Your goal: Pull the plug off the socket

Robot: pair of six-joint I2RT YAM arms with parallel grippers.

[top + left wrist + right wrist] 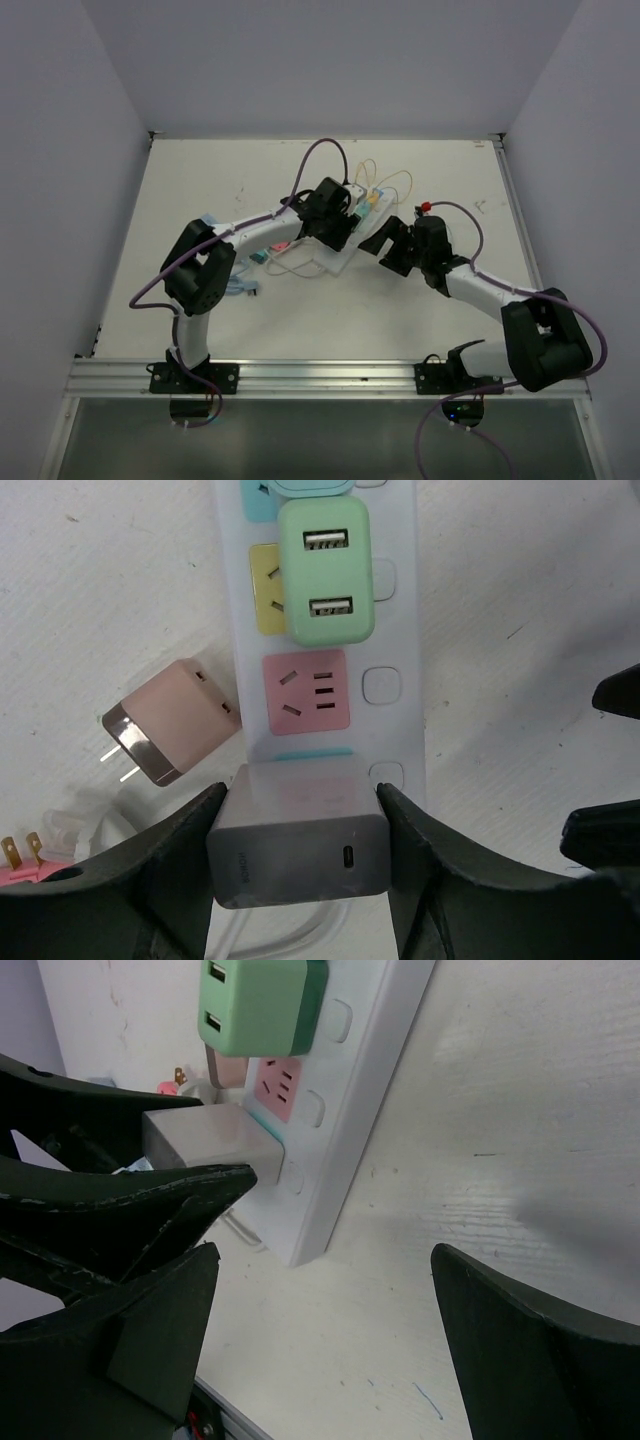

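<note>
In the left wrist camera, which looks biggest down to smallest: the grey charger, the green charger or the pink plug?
1. grey charger, though it's nearest the camera.
2. green charger.
3. pink plug.

Pale grey walls enclose a white table.

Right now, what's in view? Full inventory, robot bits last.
power strip: 1, white with coloured sockets, mid-table
green charger: 1, green, plugged into strip
grey charger: 1, grey, plugged into strip
pink charger: 1, pink, loose on table left of strip
pink plug: 1, pink with brass prongs, loose, partly out of frame
table: 1, white
left gripper: 1, black, closed on grey charger
right gripper: 1, black, open, beside strip
</note>
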